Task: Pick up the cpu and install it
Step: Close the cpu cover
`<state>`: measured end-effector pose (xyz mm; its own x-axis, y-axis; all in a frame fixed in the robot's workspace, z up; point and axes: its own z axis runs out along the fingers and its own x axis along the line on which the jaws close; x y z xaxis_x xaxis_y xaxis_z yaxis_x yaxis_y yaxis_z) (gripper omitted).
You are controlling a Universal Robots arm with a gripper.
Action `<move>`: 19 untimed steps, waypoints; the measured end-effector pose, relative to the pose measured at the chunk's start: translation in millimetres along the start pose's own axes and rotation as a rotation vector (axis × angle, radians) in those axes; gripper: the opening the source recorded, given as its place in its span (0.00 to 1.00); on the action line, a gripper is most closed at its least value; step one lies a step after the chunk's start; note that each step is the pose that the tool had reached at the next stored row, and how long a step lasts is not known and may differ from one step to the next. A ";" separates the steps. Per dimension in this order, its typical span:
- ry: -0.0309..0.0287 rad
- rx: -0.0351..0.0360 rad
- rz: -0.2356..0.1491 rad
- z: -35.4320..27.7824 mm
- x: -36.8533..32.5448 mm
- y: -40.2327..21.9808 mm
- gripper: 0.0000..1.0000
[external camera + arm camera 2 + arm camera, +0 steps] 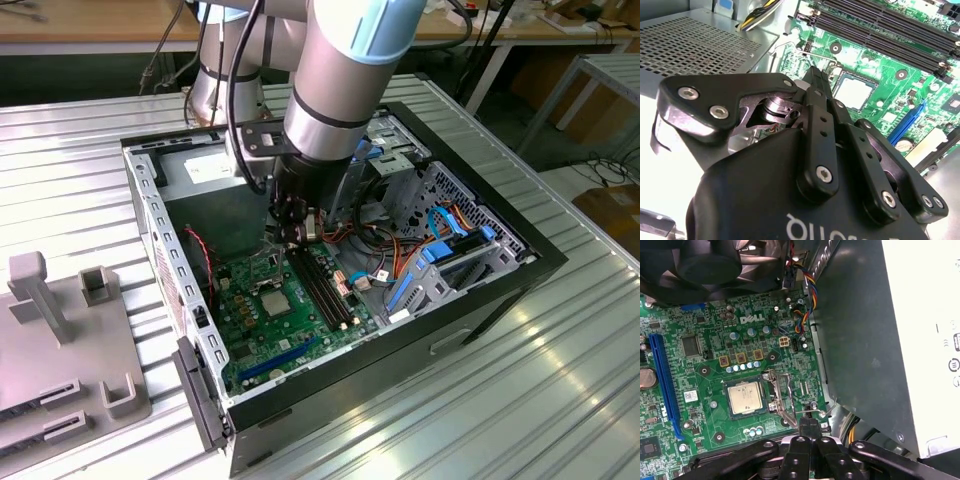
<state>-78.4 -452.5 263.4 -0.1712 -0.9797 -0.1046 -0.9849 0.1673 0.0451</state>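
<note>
Exterior view first: the arm reaches down into the open computer case [520, 262], and the gripper [291, 237] hangs low over the green motherboard [290, 340] at the frame's centre. Just below and slightly to the exterior view's left of it, the cpu [273, 301] lies flat in its socket as a pale square, apart from the fingertips. Nothing hangs from the gripper.

Second wrist view: the black fingers [816, 95] run up the middle of the frame and meet at their tips, so the pincer is narrow, pressed together on nothing. The cpu [854, 93] shows right of centre, beyond the tips, seated square in the socket.

First wrist view: the cpu [745, 397] sits left of centre, silvery face up. The metal retention frame [782, 397] is swung open just to its right, and the wire lever [815, 412] lies beside the fingertips [809, 427] at the lower middle.

My judgement of the risks: the chip is loose under an unlatched frame, so a brush from the closed tips could shift it and bend socket pins. The tips could also slip off the thin lever, or snag the coloured wires [805, 300] nearby.
</note>
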 end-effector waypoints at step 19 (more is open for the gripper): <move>0.0035 -0.0078 -0.074 -0.6 5.1 -0.8 0.11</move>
<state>-78.5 -457.7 263.4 -0.0979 -0.9897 -0.1045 -0.9946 0.0936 0.0451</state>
